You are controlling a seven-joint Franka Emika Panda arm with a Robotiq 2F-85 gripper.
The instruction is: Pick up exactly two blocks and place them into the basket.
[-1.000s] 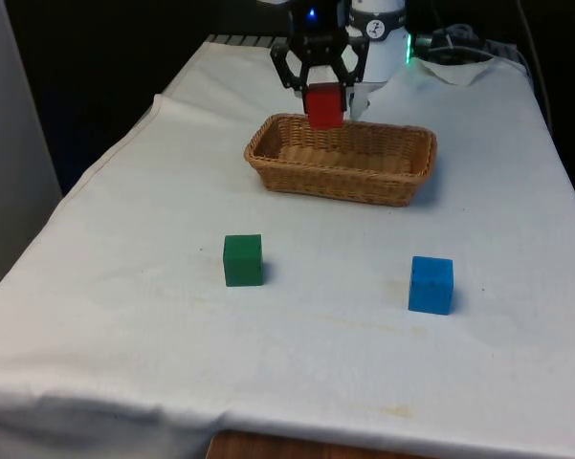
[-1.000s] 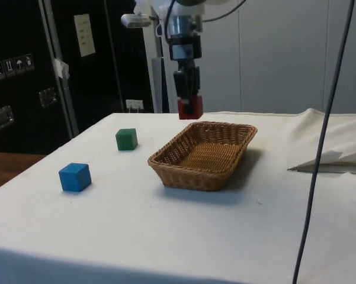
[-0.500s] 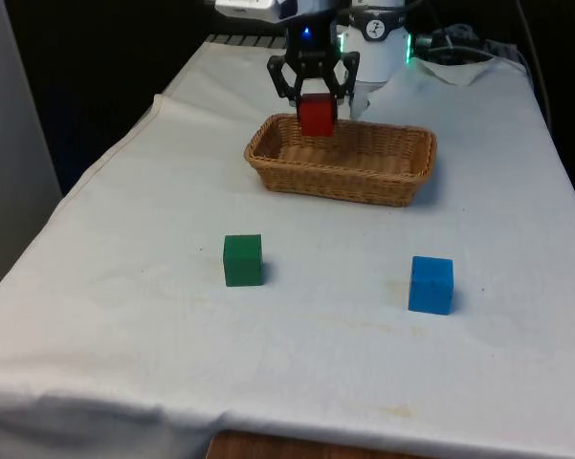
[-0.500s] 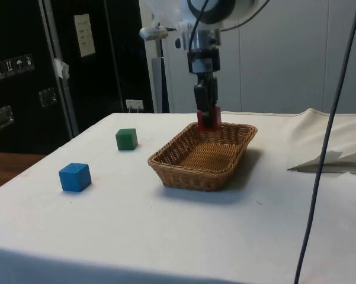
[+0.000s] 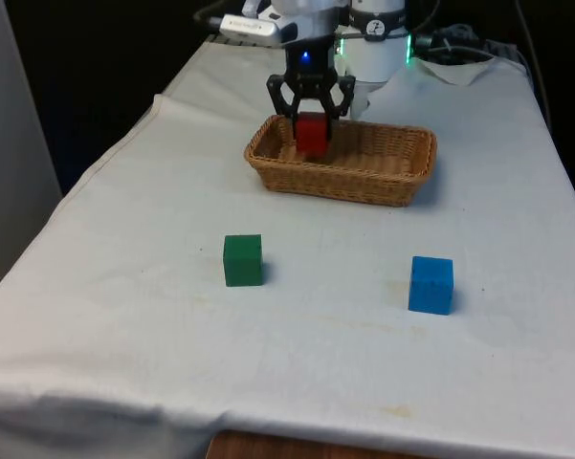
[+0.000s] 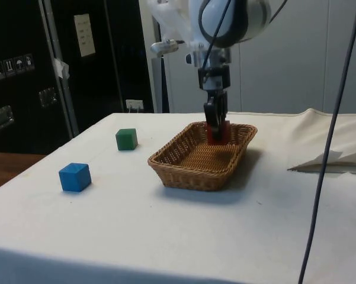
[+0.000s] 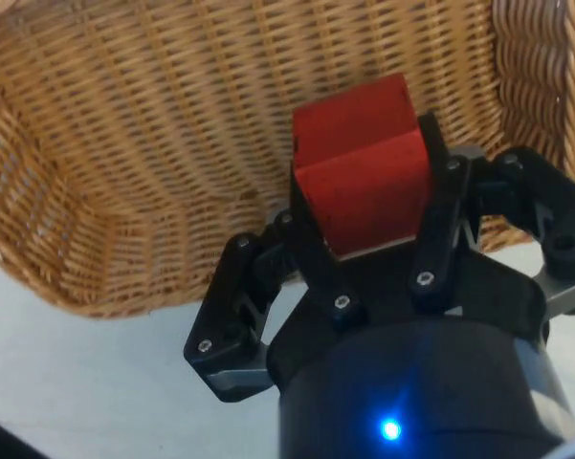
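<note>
My gripper is shut on a red block, holding it low inside the wicker basket near the end at the front view's left. From the side, the red block hangs between the basket's walls, just above its floor. The wrist view has the red block clamped between the fingers over the woven bottom of the basket. A green block and a blue block sit on the cloth nearer the camera, well apart from the basket.
In the side view the green block and blue block lie to the basket's left. A black cable hangs down at the right there. Crumpled cloth and cables lie at the far right corner.
The gripper has come down with the red block from above the basket's near side and moved into the basket's interior. The green and blue blocks have not moved.
</note>
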